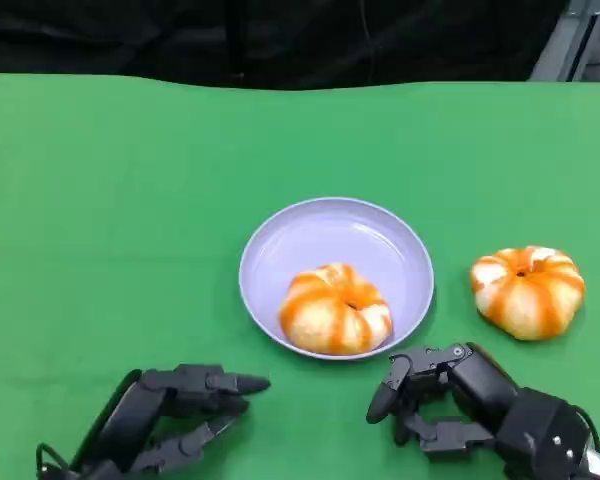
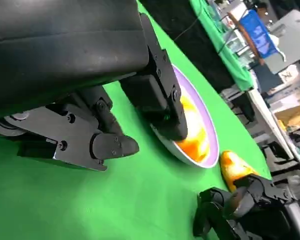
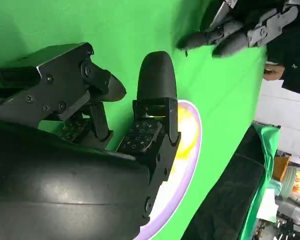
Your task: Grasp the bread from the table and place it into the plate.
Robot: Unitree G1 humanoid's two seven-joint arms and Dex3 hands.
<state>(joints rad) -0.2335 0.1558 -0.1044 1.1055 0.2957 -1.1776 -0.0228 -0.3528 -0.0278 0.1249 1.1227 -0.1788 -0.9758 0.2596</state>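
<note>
At the near edge of the green table (image 1: 100, 200), the left hand (image 1: 170, 415) lay low over the cloth with nothing in it, its fingers (image 1: 235, 383) stretched apart and pointing toward the plate (image 1: 320, 225). In the left wrist view that same hand (image 2: 90, 125) showed one finger reaching across the plate's near rim and another hanging free above bare cloth. The right hand (image 1: 460, 400) sat just in front of the plate's near right edge, also empty, its fingers (image 1: 385, 400) bent inward but plainly parted; whether they touched the table I could not tell. From the right wrist view, the right hand (image 3: 115, 125) spread its fingers over the cloth with the plate's rim (image 3: 192, 165) just beyond them, and the left hand (image 3: 225, 35) appeared farther off across the green.

One bread (image 1: 335, 310), round and striped orange and white, rested inside the lavender plate, toward its near side. Its orange surface also showed behind the fingers in the left wrist view (image 2: 197, 137) and in the right wrist view (image 3: 187, 130). A second bread (image 1: 527, 290) of the same kind lay on the table to the right of the plate, apart from the rim, just beyond the right hand. A dark backdrop (image 1: 280, 40) ran behind the table's far edge.
</note>
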